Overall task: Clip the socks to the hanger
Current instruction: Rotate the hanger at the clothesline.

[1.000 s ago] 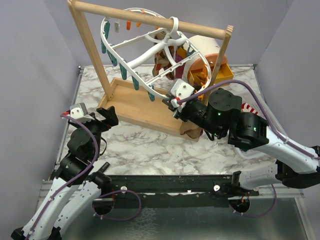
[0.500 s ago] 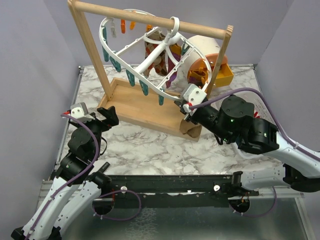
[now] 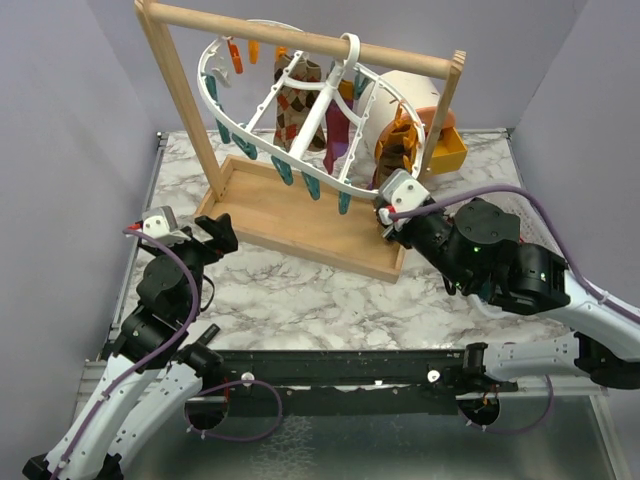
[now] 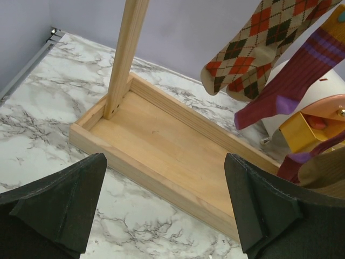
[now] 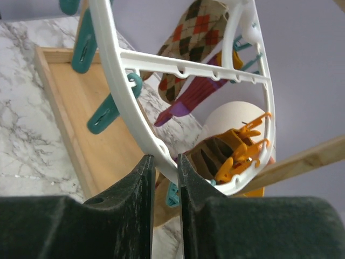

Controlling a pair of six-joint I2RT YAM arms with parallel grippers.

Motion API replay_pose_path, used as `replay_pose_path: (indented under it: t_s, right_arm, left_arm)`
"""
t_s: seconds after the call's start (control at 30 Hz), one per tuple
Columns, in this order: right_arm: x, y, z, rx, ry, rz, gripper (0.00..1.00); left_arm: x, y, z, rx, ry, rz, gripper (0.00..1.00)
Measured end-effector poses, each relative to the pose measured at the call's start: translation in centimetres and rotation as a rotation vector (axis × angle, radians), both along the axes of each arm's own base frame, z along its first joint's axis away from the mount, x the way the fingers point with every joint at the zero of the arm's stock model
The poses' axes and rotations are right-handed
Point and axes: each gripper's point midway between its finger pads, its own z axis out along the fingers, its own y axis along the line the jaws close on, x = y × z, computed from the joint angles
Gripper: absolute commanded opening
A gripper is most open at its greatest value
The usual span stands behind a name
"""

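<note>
The white oval hanger (image 3: 262,153) hangs by its hook from the wooden bar, with teal and orange clips along its rim. A brown argyle sock (image 3: 291,108), a maroon sock (image 3: 336,130) and a tan-brown sock (image 3: 397,146) hang clipped inside it. My right gripper (image 3: 385,213) is shut on the hanger's near rim; the wrist view shows the rim (image 5: 129,97) running between the two fingers (image 5: 164,164), with the argyle sock (image 5: 191,38) and the maroon sock (image 5: 190,96) beyond. My left gripper (image 3: 192,232) is open and empty (image 4: 164,178), well above the marble in front of the tray.
The wooden rack's bar (image 3: 250,27) and posts stand on a wooden tray (image 3: 262,212). A white round container (image 3: 418,90) and a yellow box (image 3: 452,152) sit behind the right post. Purple walls close in on the sides.
My right gripper has moved right and slightly back while gripping the rim. The hanger has swung round with it, and the tan-brown sock has lifted off the tray edge.
</note>
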Motion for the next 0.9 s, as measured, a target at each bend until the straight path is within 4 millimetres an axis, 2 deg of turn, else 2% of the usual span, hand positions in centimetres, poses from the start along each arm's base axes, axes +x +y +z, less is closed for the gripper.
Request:
replay_pose_path:
  t_s: [0.1, 0.27, 0.53, 0.63, 0.77, 0.9]
  right_arm:
    - [0.4, -1.6, 0.4, 0.012, -0.008, -0.062, 0.35]
    - [0.7, -4.1, 1.7, 0.062, -0.018, -0.142, 0.41]
    - [0.1, -4.9, 3.2, 0.127, 0.014, -0.130, 0.59]
    - [-0.8, -4.5, 5.3, 0.214, 0.037, -0.067, 0.62]
    - [-2.2, -4.6, 9.3, 0.374, 0.048, 0.023, 0.65]
    - [-3.3, -3.6, 12.5, 0.474, 0.056, 0.115, 0.68]
  left_arm:
    - [0.0, 0.0, -0.2, 0.002, 0.003, 0.000, 0.99]
    - [-0.1, 0.1, -0.2, 0.002, 0.003, 0.000, 0.99]
    - [-0.4, 0.2, -0.8, 0.006, 0.010, 0.000, 0.99]
    - [-0.5, 0.3, -1.2, 0.011, 0.017, 0.000, 0.99]
    - [-0.7, 0.4, -1.7, 0.013, 0.022, 0.000, 0.99]
    - [-0.7, 0.4, -2.7, 0.013, 0.035, -0.002, 0.99]
